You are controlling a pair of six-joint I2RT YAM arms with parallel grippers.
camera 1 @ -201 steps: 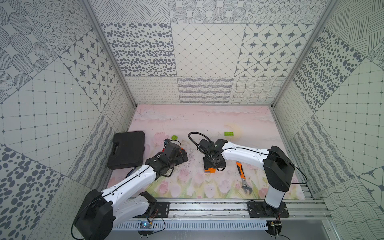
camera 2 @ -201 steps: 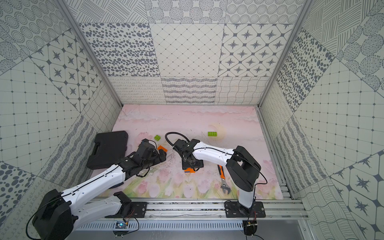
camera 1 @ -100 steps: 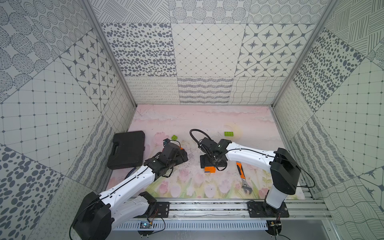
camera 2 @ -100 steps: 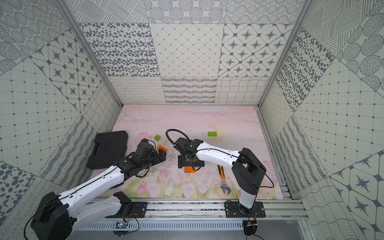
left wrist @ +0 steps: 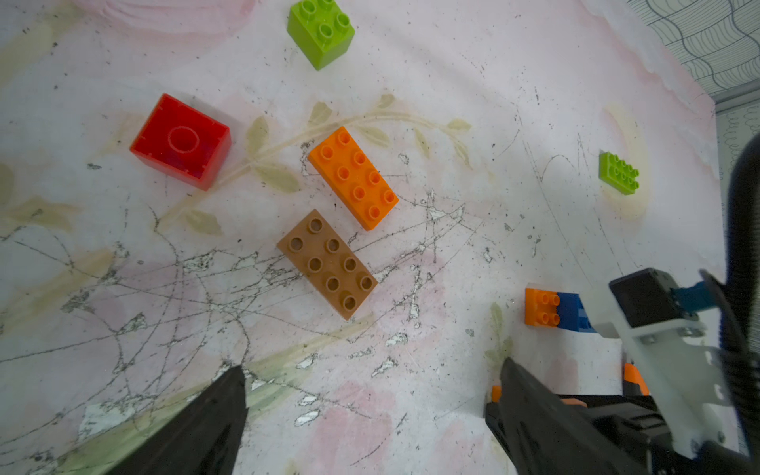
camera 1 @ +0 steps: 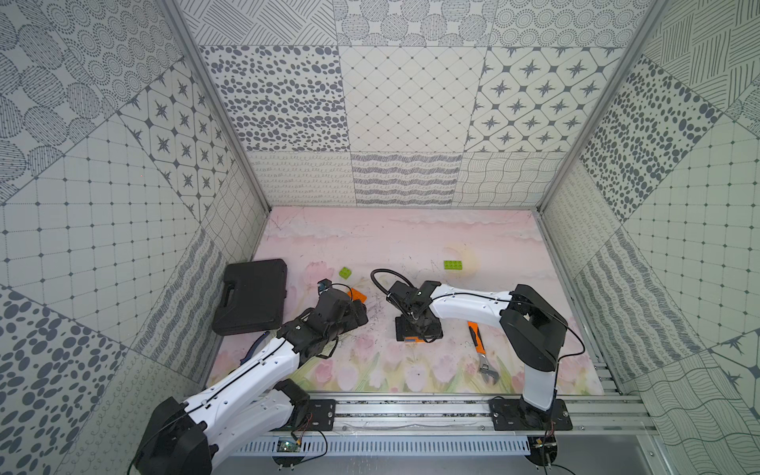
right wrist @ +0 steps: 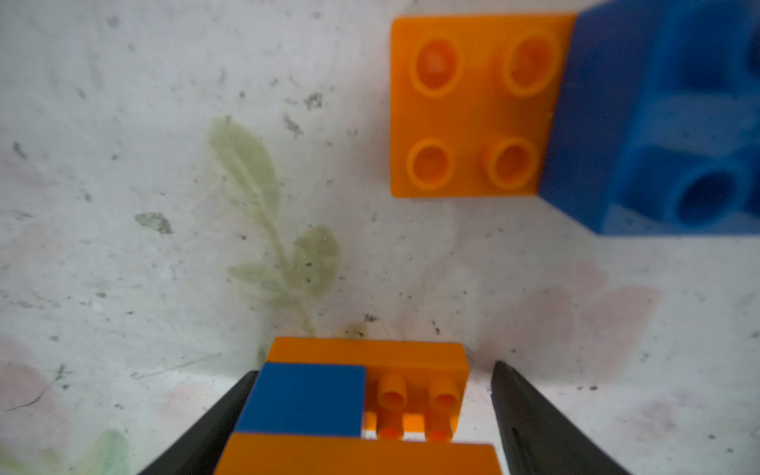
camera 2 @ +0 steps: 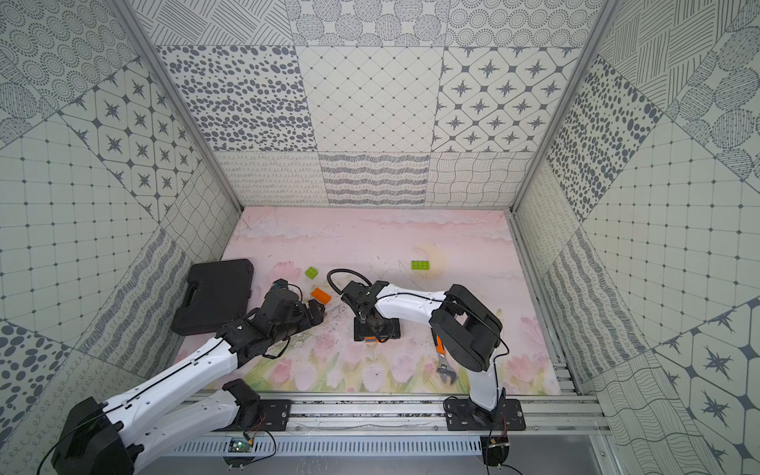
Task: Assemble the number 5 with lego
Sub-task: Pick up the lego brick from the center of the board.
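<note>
In the right wrist view my right gripper (right wrist: pixel 375 370) is open and straddles a small lego stack of orange and blue bricks (right wrist: pixel 304 401). One finger (right wrist: pixel 230 407) lies against the blue brick and the other stands a little off the orange. An orange square brick (right wrist: pixel 473 107) joined to a blue brick (right wrist: pixel 658 123) lies just beyond. In both top views this gripper (camera 1: pixel 417 329) (camera 2: pixel 376 329) points down at mid-table. My left gripper (left wrist: pixel 370 395) (camera 1: pixel 354 316) is open and empty. A brown brick (left wrist: pixel 327 263), an orange oblong (left wrist: pixel 353 177), a red brick (left wrist: pixel 181 142) and a lime square (left wrist: pixel 320 33) lie ahead of it.
A lime oblong brick (camera 1: pixel 452 265) lies farther back on the mat. A black case (camera 1: pixel 253 296) sits at the left wall beside my left arm. An orange-handled wrench (camera 1: pixel 481 349) lies near the front right, close to the right arm's base.
The right arm's elbow swung inward and back, and its gripper shifted slightly forward over the orange and blue stack. Its jaws now stand wider. The left arm barely moved.
</note>
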